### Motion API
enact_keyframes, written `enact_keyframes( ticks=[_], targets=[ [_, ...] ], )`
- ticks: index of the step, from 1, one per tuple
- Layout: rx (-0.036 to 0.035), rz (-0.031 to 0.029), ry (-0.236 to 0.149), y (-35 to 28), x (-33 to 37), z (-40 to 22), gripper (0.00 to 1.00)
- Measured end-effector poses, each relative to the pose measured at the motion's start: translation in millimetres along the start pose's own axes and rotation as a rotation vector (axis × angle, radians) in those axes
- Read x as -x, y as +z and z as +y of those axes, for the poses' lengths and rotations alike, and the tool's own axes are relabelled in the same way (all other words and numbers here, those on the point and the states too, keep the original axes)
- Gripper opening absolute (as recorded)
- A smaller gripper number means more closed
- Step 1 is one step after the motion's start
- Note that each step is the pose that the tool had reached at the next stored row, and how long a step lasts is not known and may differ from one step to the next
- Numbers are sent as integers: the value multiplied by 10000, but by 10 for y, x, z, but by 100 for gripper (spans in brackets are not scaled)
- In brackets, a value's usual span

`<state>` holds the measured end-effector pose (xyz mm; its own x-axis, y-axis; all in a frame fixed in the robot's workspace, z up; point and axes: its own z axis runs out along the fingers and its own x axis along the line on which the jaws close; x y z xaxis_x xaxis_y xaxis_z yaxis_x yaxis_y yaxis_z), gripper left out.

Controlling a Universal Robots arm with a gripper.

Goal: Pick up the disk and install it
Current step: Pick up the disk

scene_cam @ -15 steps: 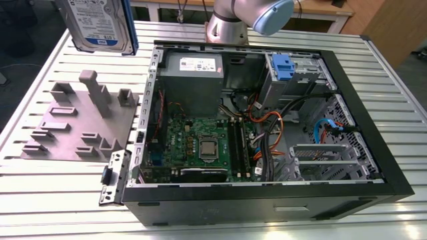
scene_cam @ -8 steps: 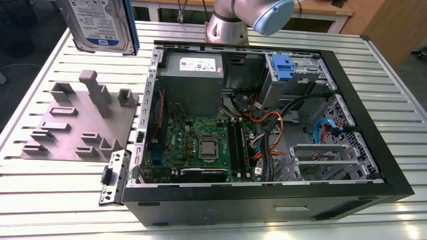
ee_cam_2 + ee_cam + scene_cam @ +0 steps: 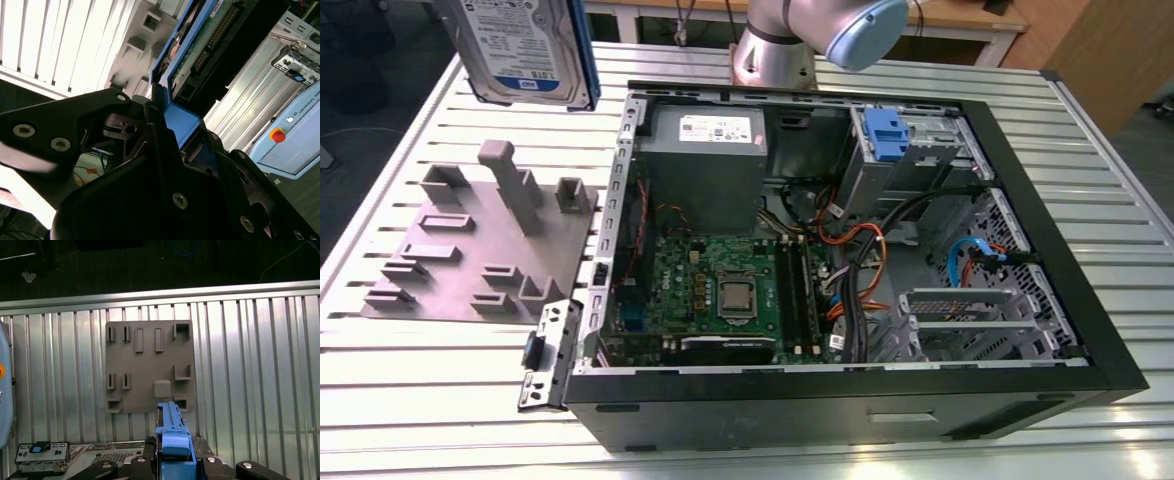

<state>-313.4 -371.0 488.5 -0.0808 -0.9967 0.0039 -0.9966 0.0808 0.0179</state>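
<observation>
Starting at the exterior view's left, the disk hangs in the air, label side facing me, well above the slatted table and roughly over the grey fixture plate. The plate lies flat on the table with its pegs and slots bare.

In both wrist views the gripper is clamped on the disk. Its black fingers press in from either side of a blue rail on the drive's edge. In the second wrist view the circuit-board underside of the disk runs away from the jaws. In the first wrist view the camera looks down past the rail onto the fixture plate below.

Just beside the plate, moving right, stands the open computer case, lying on its side with the panel off. Inside it the power supply sits at the far left corner, with the motherboard nearer me (a tangle of orange and black cables beside it). Behind the case, at the far edge of the table, is the arm. Further right, in the far right corner of the case, is the silver drive cage with its blue latch; the disk is well apart from it.
</observation>
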Motion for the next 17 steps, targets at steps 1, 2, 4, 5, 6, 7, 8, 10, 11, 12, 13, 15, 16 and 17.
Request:
enact_keyframes(
  ticks=[1,2,4,5,6,7,8,10,11,12,13,15,16,17],
  targets=[
    [-1,0,0,0,0,-2,36],
    [-1,0,-1,0,0,-4,36],
    [-1,0,0,0,1,-7,36],
    [-1,-1,-1,0,1,-10,36],
    [0,0,-1,0,1,-15,36],
    [-1,0,-1,0,1,-18,36],
    [-1,-1,-1,0,2,-21,36],
    [-1,-1,0,0,2,-27,36],
    [-1,-1,-1,0,2,-30,36],
    [-1,-1,0,0,3,-32,36],
    [-1,-1,0,0,3,-35,36],
    [0,0,0,-1,3,-40,36],
    [0,0,-1,-1,3,-42,36],
    [-1,0,-1,-1,4,-45,36]
  ],
)
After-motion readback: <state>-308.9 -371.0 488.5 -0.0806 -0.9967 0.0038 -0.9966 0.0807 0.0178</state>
